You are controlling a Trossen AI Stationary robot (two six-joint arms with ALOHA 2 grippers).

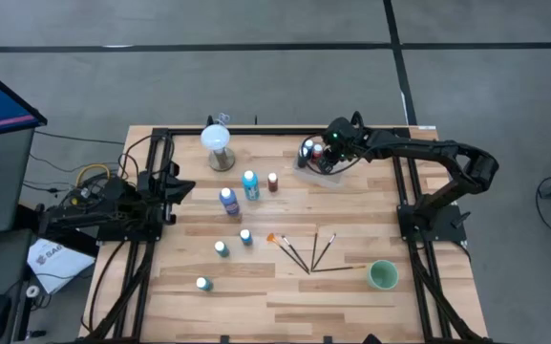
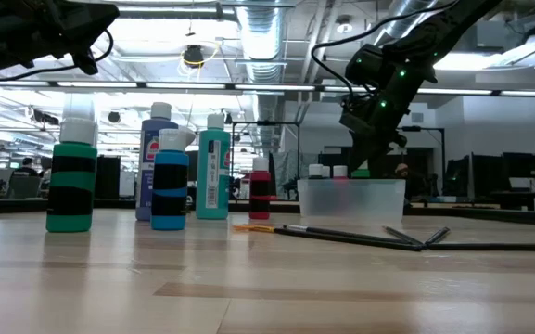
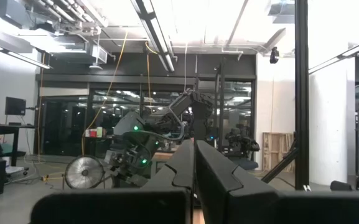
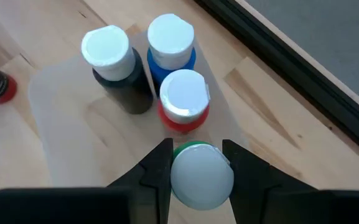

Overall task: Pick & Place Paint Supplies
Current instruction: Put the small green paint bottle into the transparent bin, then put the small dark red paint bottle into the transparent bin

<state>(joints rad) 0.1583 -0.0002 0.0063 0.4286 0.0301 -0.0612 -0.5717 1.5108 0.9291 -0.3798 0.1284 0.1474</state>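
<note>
My right gripper (image 4: 199, 167) is over the clear plastic container (image 1: 321, 168) at the table's far right, shut on a green, white-capped paint bottle (image 4: 201, 177). A black (image 4: 112, 61), a blue (image 4: 170, 41) and a red bottle (image 4: 183, 104) stand upright in the container (image 4: 55, 99). On the table stand a blue (image 1: 228, 199), a teal (image 1: 250, 183) and a dark red bottle (image 1: 273, 182), with three small ones (image 1: 221, 248) nearer. Several brushes (image 1: 306, 252) lie flat, one orange-tipped (image 1: 272, 239). My left gripper (image 3: 193, 171) is shut and empty at the table's left edge. My right gripper pinches the green bottle's white cap (image 4: 185, 186) between its two fingers (image 4: 159, 169), one on each side. The fingers point down from above. The bottle is upright, next to the red bottle in the container; whether its base rests on the bottom is hidden.
A white globe on a round base (image 1: 218, 145) stands at the far edge, left of the container. A green cup (image 1: 382, 275) stands near the right front, at the brush handles' ends. Black frame rails (image 1: 418, 191) run along both sides of the table.
</note>
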